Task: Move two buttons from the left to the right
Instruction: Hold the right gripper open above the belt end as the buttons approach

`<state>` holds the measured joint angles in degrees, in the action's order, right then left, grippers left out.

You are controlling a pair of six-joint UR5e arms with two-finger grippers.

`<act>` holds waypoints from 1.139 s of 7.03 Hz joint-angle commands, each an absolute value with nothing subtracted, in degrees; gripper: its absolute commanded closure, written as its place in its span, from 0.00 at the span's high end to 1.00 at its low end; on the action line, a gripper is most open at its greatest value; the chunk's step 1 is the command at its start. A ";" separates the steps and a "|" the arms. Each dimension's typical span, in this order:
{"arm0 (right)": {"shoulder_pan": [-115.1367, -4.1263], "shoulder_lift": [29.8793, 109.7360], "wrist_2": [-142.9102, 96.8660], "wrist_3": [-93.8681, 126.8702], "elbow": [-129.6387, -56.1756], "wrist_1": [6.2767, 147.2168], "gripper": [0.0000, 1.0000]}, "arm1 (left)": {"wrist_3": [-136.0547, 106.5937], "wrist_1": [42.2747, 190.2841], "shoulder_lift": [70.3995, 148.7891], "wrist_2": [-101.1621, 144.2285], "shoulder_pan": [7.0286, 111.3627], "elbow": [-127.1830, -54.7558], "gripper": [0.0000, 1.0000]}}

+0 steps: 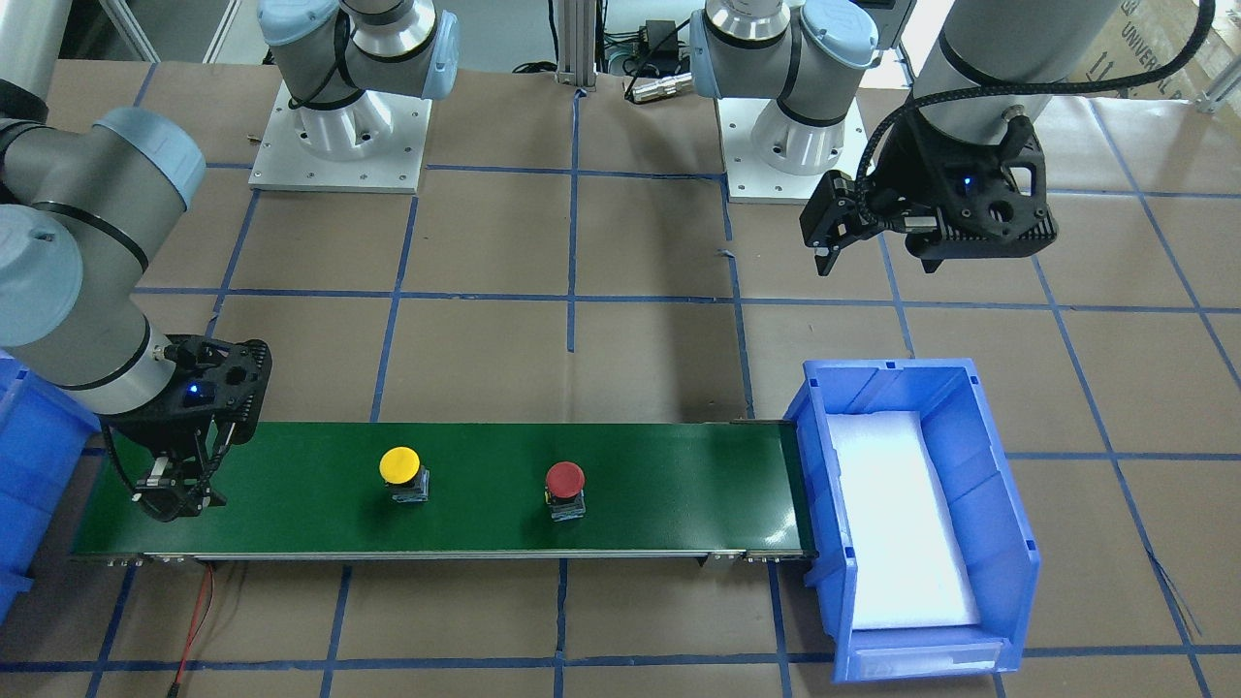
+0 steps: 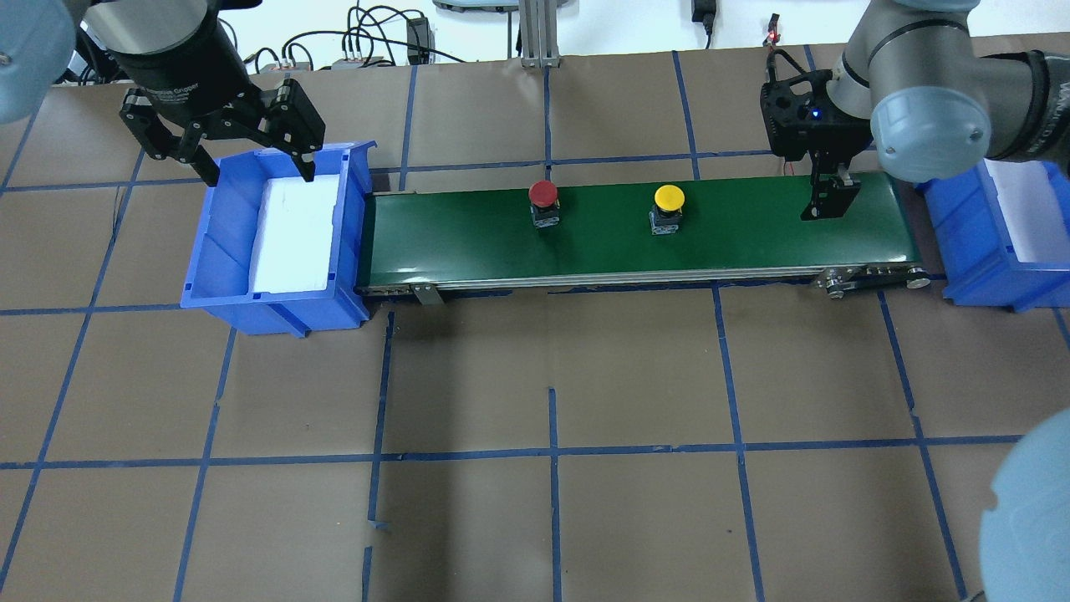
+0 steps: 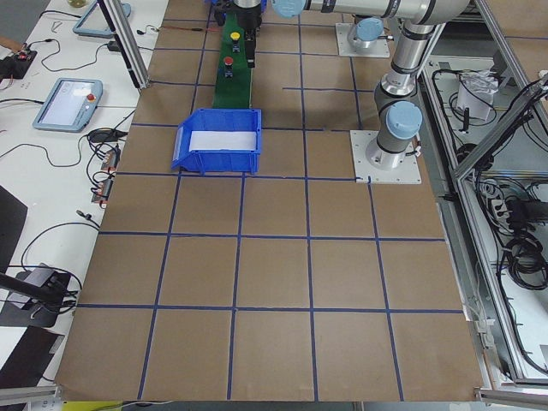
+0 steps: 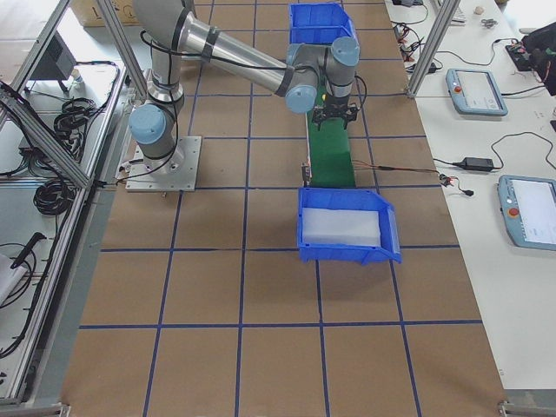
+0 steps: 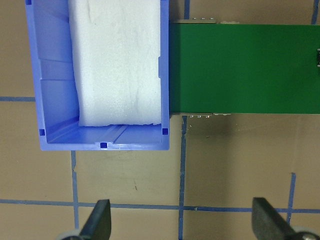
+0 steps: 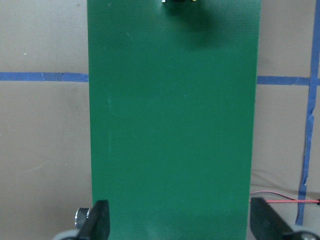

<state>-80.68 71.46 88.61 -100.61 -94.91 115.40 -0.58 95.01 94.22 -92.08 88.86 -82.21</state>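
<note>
Nearest: left bin, foam liner only, no buttons | yellow button and red button upright on green belt, apart; neither in right bin, so transfer judged roughly half done | right gripper spread wide, empty, low over belt's right end | left gripper spread wide, empty, above left bin.

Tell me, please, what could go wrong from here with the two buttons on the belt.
The yellow button and red button look top-heavy, with wide caps on narrow bases, so a jerk of the belt might topple them. The right gripper hangs open over the belt's end, and an off-centre grasp could knock the yellow button over.
</note>
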 commanded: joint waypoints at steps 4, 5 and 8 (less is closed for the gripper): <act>-80.68 71.45 88.33 -99.84 -95.01 115.40 1.00 | -0.62 95.01 94.31 -92.11 88.86 -82.26 1.00; -80.68 71.46 88.33 -99.06 -95.10 115.40 1.00 | -0.70 95.01 94.74 -92.02 88.86 -82.27 1.00; -80.42 71.28 85.02 -98.18 -96.14 115.40 1.00 | -0.70 95.01 94.83 -91.93 88.86 -82.27 1.00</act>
